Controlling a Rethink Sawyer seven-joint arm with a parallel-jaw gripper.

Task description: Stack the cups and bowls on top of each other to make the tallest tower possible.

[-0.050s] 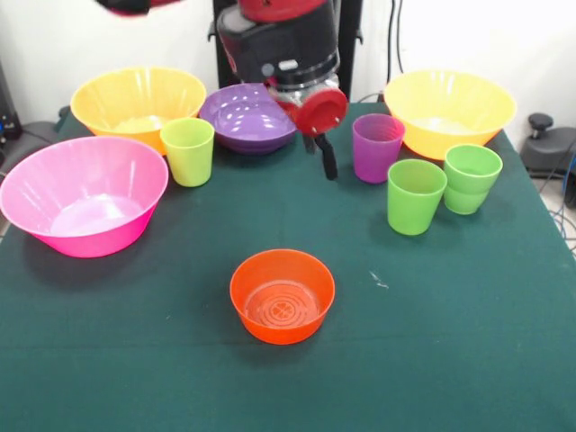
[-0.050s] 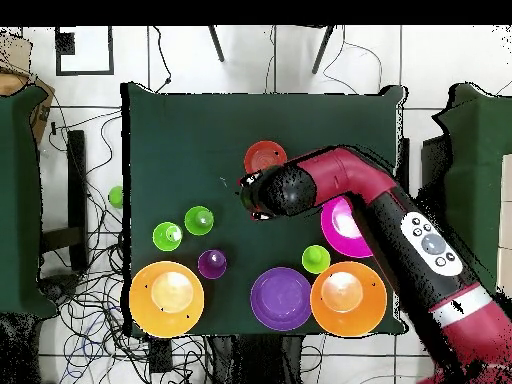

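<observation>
Hovering end effector (image 1: 326,160) beside small orange bowl.

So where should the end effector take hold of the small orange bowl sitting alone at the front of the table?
Probably by the rim, from straight above. The small orange bowl stands upright and open, with nothing close around it, so one finger can go inside and one outside its thin wall. Its sloping, glossy sides look too wide and slippery for a side grip.

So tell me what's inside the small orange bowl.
Nothing: the small orange bowl stands upright and empty on the green table, its ringed bottom showing. In the overhead view the arm partly covers it, so only the front view shows its whole inside.
</observation>
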